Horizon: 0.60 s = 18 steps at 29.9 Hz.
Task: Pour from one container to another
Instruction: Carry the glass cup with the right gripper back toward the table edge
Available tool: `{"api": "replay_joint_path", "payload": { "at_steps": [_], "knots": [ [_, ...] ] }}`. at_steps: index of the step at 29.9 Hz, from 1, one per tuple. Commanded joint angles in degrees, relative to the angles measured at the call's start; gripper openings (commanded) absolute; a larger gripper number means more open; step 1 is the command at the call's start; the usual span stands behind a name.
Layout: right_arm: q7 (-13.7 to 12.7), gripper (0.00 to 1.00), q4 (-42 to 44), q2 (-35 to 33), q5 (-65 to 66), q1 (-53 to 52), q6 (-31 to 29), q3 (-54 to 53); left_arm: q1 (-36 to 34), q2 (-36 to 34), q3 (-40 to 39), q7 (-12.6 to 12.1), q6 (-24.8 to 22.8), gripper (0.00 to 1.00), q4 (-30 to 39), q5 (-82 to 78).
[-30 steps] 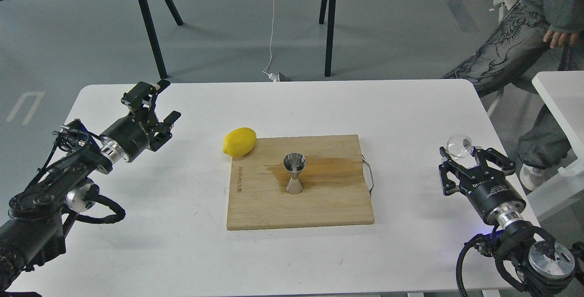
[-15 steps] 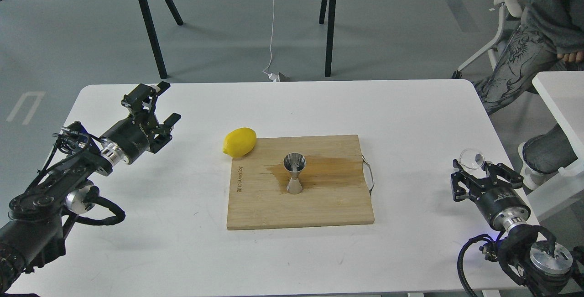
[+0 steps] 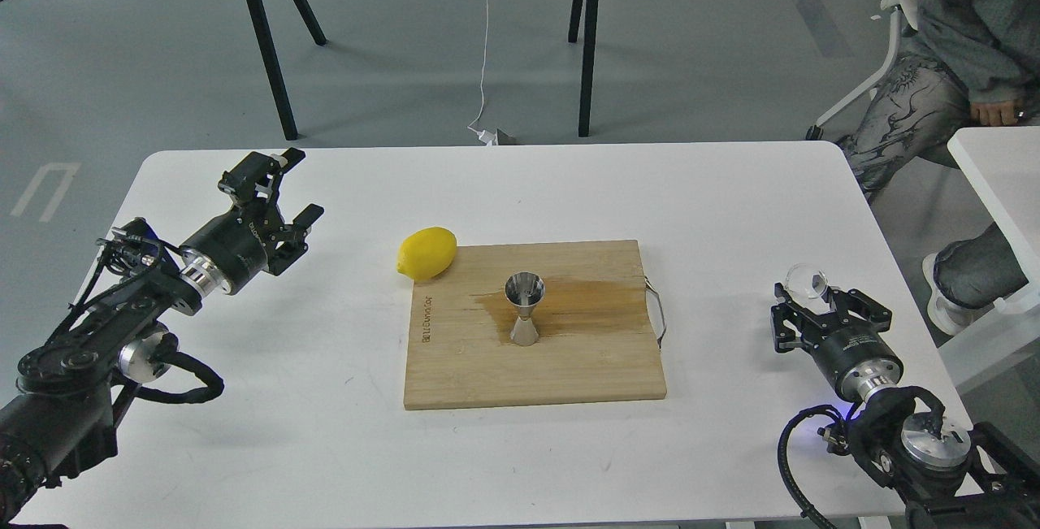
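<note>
The steel jigger (image 3: 525, 310) stands upright on the wooden cutting board (image 3: 569, 375), in the middle of the table. The small clear glass tumbler (image 3: 806, 279) is near the table's right edge, held at the tips of my right gripper (image 3: 819, 301), which is shut on it. It is well to the right of the board and the jigger. My left gripper (image 3: 284, 188) hovers open over the table's left side with nothing between its fingers, left of the lemon.
A yellow lemon (image 3: 426, 253) lies at the board's far left corner. A wet brown stain (image 3: 569, 301) spreads across the board around the jigger. A metal handle (image 3: 658, 314) sticks out on the board's right side. A seated person (image 3: 959, 66) and another white table (image 3: 999, 179) are to the right.
My right gripper carried the tumbler down and right, then back left; it now sits lower and slightly left of a second ago. The left arm barely moved. The person shifted.
</note>
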<state>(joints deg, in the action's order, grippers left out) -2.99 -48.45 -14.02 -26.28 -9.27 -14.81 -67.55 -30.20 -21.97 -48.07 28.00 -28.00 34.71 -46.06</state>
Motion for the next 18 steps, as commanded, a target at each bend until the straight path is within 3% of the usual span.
{"api": "replay_joint_path", "payload": {
  "at_steps": [1, 18],
  "knots": [
    [0.0, 0.48, 0.6, 0.5, 0.0, -0.5, 0.1, 0.8, 0.1, 0.0, 0.0, 0.0, 0.0, 0.97, -0.1, -0.1],
    [0.0, 0.52, 3.3, 1.2, 0.1, -0.5, 0.0, 0.8, 0.0, -0.1, 0.0, 0.0, 0.0, 0.97, -0.1, -0.1]
  ]
}}
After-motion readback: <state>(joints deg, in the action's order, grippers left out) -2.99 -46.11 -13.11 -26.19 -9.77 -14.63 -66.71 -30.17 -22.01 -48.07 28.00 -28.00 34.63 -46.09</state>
